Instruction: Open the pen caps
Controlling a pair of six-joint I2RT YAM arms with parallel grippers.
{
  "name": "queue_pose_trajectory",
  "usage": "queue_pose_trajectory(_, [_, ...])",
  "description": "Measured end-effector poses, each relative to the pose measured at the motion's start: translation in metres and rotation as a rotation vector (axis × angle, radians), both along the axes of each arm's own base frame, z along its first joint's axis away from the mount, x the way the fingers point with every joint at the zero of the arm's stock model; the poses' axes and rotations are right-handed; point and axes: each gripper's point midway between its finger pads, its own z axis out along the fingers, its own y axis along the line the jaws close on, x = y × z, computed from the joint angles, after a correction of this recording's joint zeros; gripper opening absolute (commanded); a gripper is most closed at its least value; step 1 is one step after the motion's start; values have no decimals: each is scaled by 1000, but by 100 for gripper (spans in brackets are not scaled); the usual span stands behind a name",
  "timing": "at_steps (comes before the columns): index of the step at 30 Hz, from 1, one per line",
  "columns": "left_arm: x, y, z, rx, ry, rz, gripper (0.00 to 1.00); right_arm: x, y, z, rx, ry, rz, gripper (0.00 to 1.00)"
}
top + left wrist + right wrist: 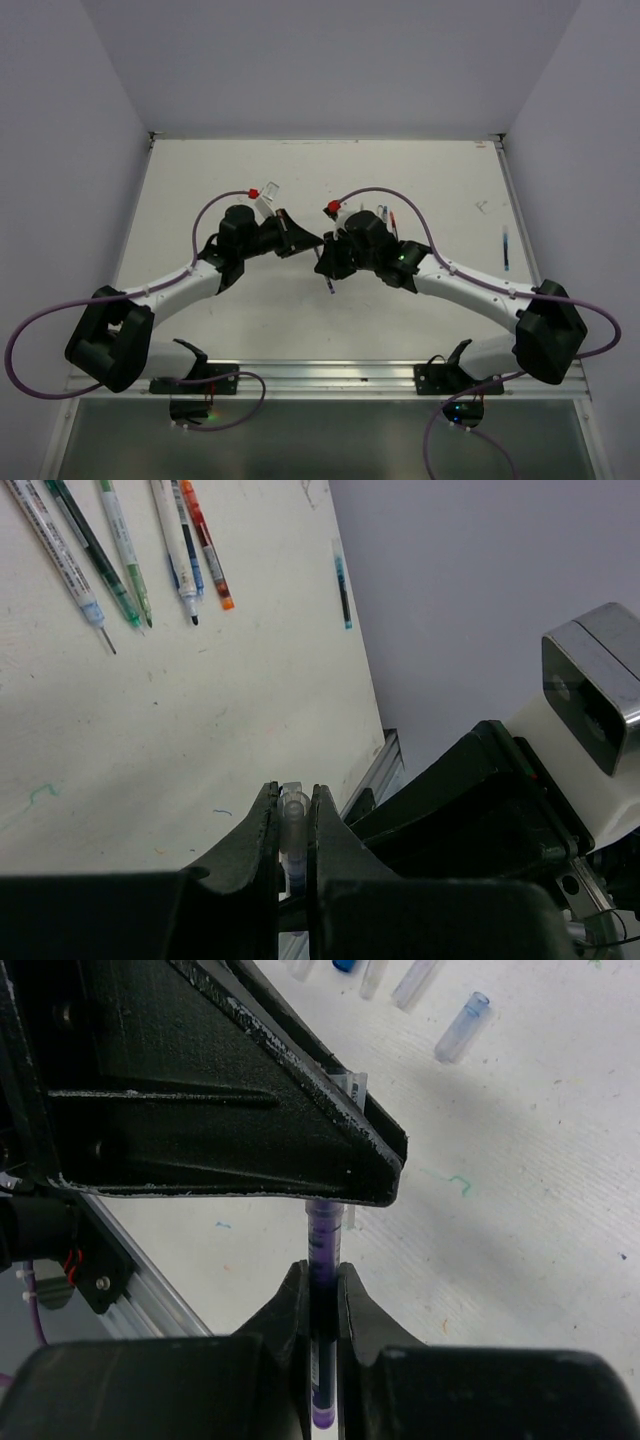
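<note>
a row of pens (126, 550) lies on the table (200, 730), left of a lone pen (342, 585).

Six pens (125, 550) in a row — one lone pen (342, 585), one held pen (322, 1250) — and five loose caps (462, 1025).

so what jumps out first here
At mid-table the left gripper pinches a clear cap while the right gripper, nose to nose with it, clamps the purple pen. Farther back lie a row of pens and some loose caps.
</note>
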Motion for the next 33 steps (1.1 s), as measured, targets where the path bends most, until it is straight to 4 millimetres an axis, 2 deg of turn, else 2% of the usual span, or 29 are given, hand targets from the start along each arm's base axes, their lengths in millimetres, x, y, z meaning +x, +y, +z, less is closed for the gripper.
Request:
queue_pose_trajectory(5, [2, 2, -3, 9, 10, 9, 0, -1, 1, -4, 15, 8, -10, 0])
queue_pose_trajectory(12, [5, 4, -20, 51, 107, 2, 0, -12, 1, -20, 22, -15, -72, 0])
queue_pose_trajectory(17, [67, 41, -3, 69, 55, 236, 0, -59, -6, -58, -72, 64, -29, 0])
queue_pose_trajectory(20, [78, 47, 3, 73, 34, 288, 0, -68, -12, -69, -104, 86, -41, 0])
queue_pose_trajectory(23, [79, 50, -2, 102, 42, 301, 0, -64, -16, -70, -116, 76, -72, 0])
queue_pose_trajectory(27, [77, 67, -13, 205, 33, 345, 0, -54, -31, -65, -182, 43, -128, 0])
queue_pose_trajectory(30, [75, 95, -16, 308, 0, 405, 0, -31, -40, -47, -208, 0, -181, 0])
queue_pose_trajectory(33, [73, 130, -24, 416, -13, 486, 0, 12, -68, -29, -189, -14, -291, 0])
